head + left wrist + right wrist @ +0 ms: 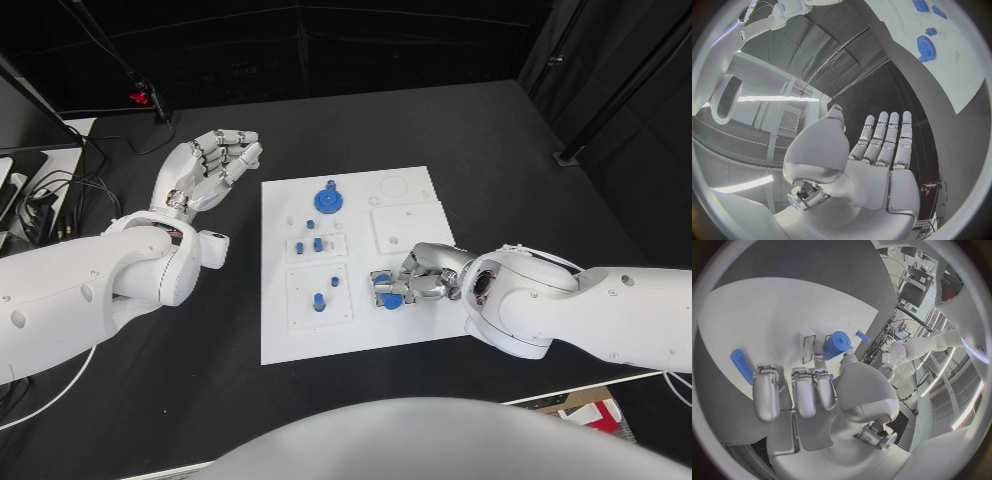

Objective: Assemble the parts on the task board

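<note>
White and flat, the task board [353, 335] lies mid-bench [476, 130], carrying small blue parts: a toothed gear [330, 201] near its far end and short pegs [335, 282] standing in square insets. No lettering can be read on it. At the board's right edge the right hand [408, 286] grasps a blue cylinder [836, 344]. Off the board, the left hand [211, 164] hovers released, fingers straight.

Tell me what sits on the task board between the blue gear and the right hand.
In the head view, small blue parts standing in square plates lie between the blue gear and the right hand, on the white task board.
</note>
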